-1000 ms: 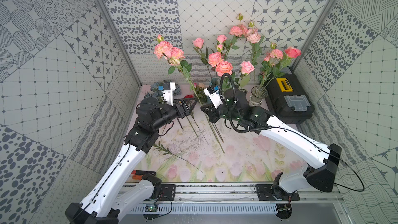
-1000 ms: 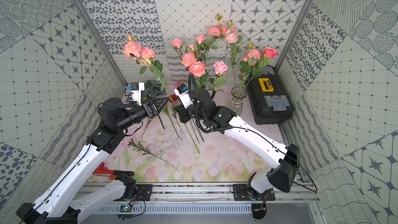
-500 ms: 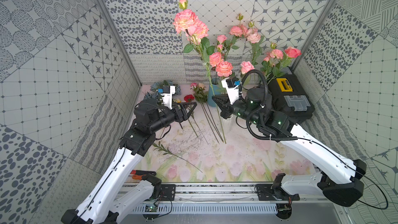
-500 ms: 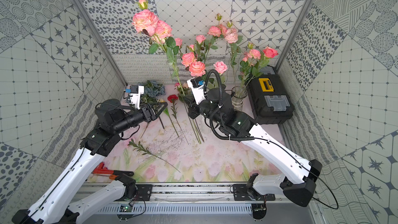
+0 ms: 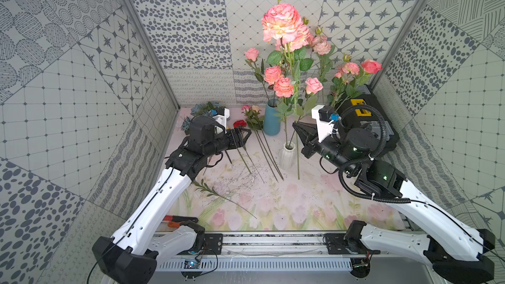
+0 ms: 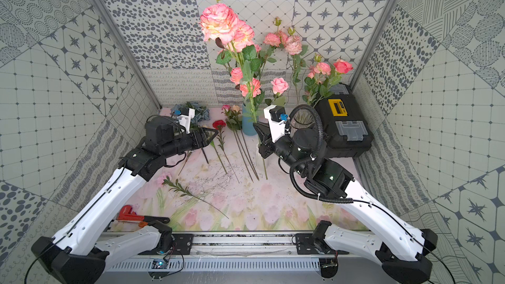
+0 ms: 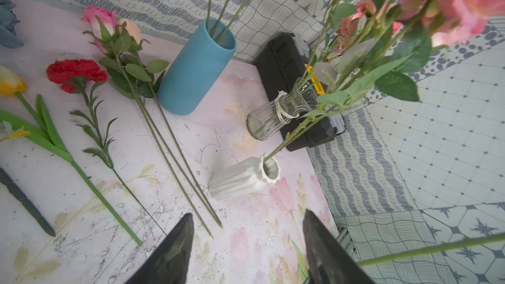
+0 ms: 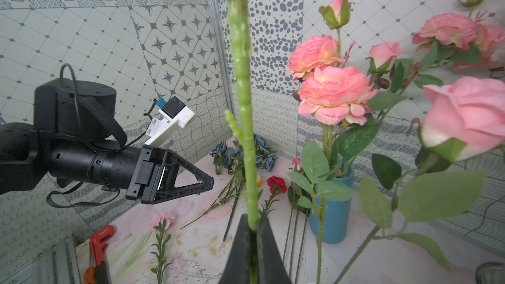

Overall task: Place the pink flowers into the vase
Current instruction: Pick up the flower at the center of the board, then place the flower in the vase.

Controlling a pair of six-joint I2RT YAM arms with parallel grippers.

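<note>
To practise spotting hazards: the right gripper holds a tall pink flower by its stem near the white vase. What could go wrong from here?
The held pink flower hangs with its stem end beside the white vase, not over its mouth; lowering now could miss or topple it.
Its large head sits far above the right gripper, so the stem might swivel in the shut jaws.

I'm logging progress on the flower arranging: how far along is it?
Done: pink flowers stand in the blue vase, glass vase and white vase. In hand: the right gripper is shut on a tall pink spray, not yet in a vase; the left gripper is open. Left: two roses and several other flowers lie on the mat.
</note>
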